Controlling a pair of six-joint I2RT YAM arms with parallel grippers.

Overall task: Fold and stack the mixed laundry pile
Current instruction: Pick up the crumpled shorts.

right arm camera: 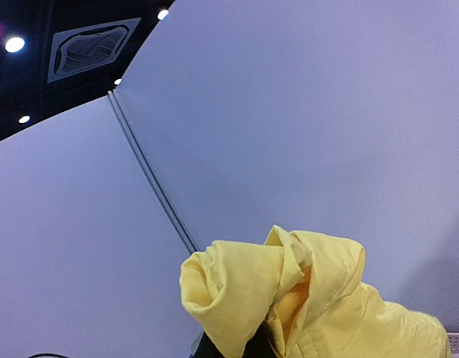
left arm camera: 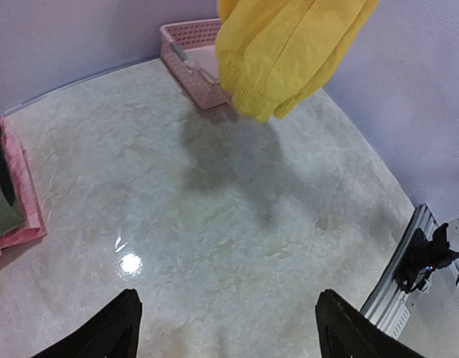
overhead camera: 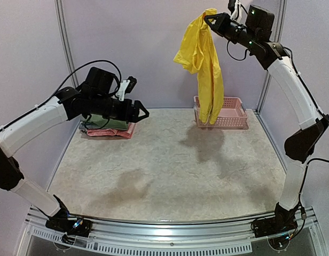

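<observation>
A bright yellow garment [overhead camera: 204, 58] hangs from my right gripper [overhead camera: 210, 18], which is shut on its top edge high at the back right. Its lower end dangles in front of the pink basket [overhead camera: 231, 114]. In the right wrist view the bunched yellow cloth [right arm camera: 289, 298] covers the fingertips. The left wrist view shows the garment's hem [left arm camera: 282, 60] hanging ahead. My left gripper [overhead camera: 143, 112] hovers open and empty above the table's back left, its fingers [left arm camera: 114, 332] spread wide. Behind it lies an olive-green folded piece [overhead camera: 108, 124] on pink cloth [overhead camera: 116, 132].
The pink lattice basket [left arm camera: 186, 54] stands at the back right against the wall. The folded stack's pink edge [left arm camera: 24, 201] lies along the left side. Pale lavender walls close in the back and sides, and a metal rail [overhead camera: 164, 226] runs along the near edge.
</observation>
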